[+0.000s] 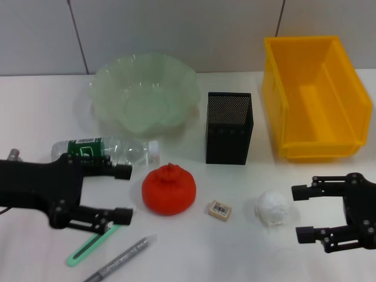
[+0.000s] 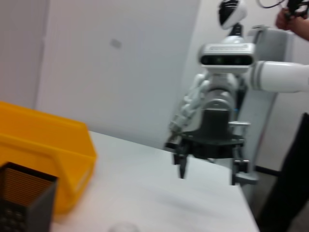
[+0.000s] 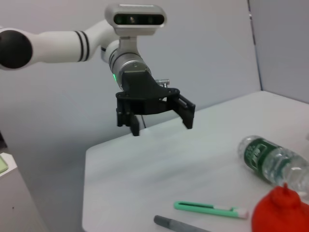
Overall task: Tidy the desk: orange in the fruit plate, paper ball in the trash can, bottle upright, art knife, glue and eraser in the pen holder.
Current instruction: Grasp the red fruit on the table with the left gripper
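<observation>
The orange (image 1: 169,189) sits mid-table, with the lying bottle (image 1: 108,151) behind it on the left. My left gripper (image 1: 124,194) hovers open just left of the orange, above the green art knife (image 1: 91,247). A grey glue stick (image 1: 120,260) lies by the front edge. Right of the orange lie the eraser (image 1: 219,210) and the paper ball (image 1: 272,208). My right gripper (image 1: 299,212) stands open just right of the ball. The right wrist view shows the left gripper (image 3: 159,123), the bottle (image 3: 273,162), the orange (image 3: 280,210) and the art knife (image 3: 210,209).
The green fruit plate (image 1: 117,73) stands at the back left, the black mesh pen holder (image 1: 229,138) in the middle, the yellow trash can (image 1: 276,88) at the back right. The left wrist view shows the trash can (image 2: 43,154), the pen holder (image 2: 24,198) and the right gripper (image 2: 210,171).
</observation>
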### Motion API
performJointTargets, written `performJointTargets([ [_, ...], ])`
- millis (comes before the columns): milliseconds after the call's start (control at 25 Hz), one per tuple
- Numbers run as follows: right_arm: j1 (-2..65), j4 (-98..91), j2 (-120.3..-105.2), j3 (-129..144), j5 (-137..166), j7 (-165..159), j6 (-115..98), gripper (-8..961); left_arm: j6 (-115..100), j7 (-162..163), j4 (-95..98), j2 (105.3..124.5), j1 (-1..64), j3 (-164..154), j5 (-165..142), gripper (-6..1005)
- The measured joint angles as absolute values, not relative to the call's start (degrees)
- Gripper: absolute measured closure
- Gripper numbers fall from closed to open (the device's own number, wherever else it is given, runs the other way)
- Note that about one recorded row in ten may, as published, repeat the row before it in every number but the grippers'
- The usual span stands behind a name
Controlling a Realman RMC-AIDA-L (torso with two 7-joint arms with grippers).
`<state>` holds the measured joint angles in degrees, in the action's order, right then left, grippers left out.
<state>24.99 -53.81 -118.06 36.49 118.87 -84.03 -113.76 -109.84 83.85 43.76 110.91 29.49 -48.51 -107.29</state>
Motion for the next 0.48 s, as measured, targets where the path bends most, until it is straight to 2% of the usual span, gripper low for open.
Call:
performJointTargets([
  [120, 24.7, -53.9, -117.6, 36.0, 118.9, -84.9, -113.7, 176, -107.3, 82.8, 43.8, 111.65, 29.7, -48.7, -107.5, 139],
  [320, 24.1, -55.2, -117.07, 32.6, 119.6, -86.1, -113.9, 176, -98.2, 80.9, 43.6, 114.74, 31.0, -49.2, -108.3, 139],
  [400, 23.8, -55.8, -117.06, 32.1, 119.7, -86.1, -114.1, 176, -98.2, 80.9, 43.6, 114.74, 31.0, -49.2, -108.3, 139],
  [440, 23.8, -55.8, -117.06, 32.1, 119.7, -86.1, -114.1, 176, -95.8, 80.7, 43.6, 115.77, 31.5, -49.3, -109.1, 139],
  [480, 23.6, -56.2, -117.12, 32.0, 119.7, -86.1, -114.1, 176, -90.4, 80.5, 43.1, 117.68, 32.8, -49.4, -111.7, 139],
])
